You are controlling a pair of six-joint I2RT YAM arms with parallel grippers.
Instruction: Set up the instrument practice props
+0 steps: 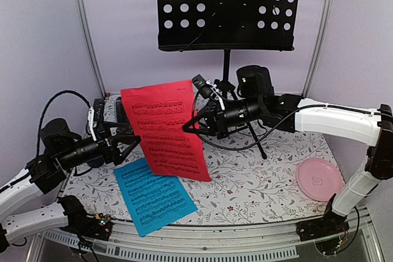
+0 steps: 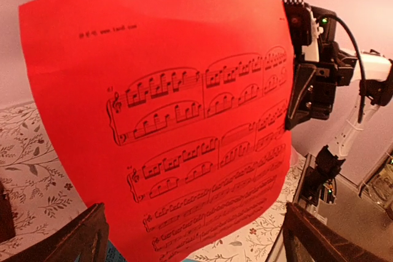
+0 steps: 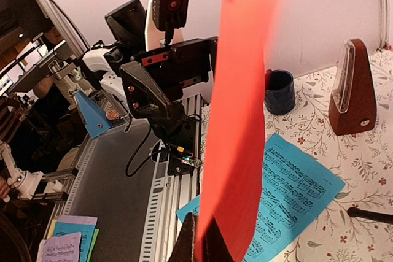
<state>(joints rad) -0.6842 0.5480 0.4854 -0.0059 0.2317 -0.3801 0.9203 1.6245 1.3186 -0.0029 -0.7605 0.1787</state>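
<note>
Nearest the arm bases, the cyan sheet point(image 1: 153, 196) lies flat on the flowered table point(image 1: 245, 182), printed side up and not held by anything. Just above it, the left gripper point(image 1: 130, 144) has its jaws spread wide and points at the lower left part of the red sheet point(image 1: 166, 127). From the left wrist view I cannot tell whether the paper's edge sits between those jaws or just ahead of them.

The right gripper point(image 1: 191, 125) is clenched on the red sheet's right edge and holds it upright in the air, clear of the table. The page bows slightly.

The step in hand looks like getting the red music onto the music stand point(image 1: 227, 7), whose black perforated desk stands empty at the far wall. The next move probably calls for raising the sheet well higher and carrying it back. Its bottom edge would then go onto the stand's lip, with the page leaning flat against the desk before the grip is let go. A limp page pinched by one edge may fold or swing.

The stand's post and tripod legs sit right behind the right wrist, and a cable trails there. At the far left the metronome point(image 3: 351, 90) stands upright on the table with the dark blue mug point(image 3: 279, 90) near it. The pink plate point(image 1: 319, 178) lies well apart at the right.
</note>
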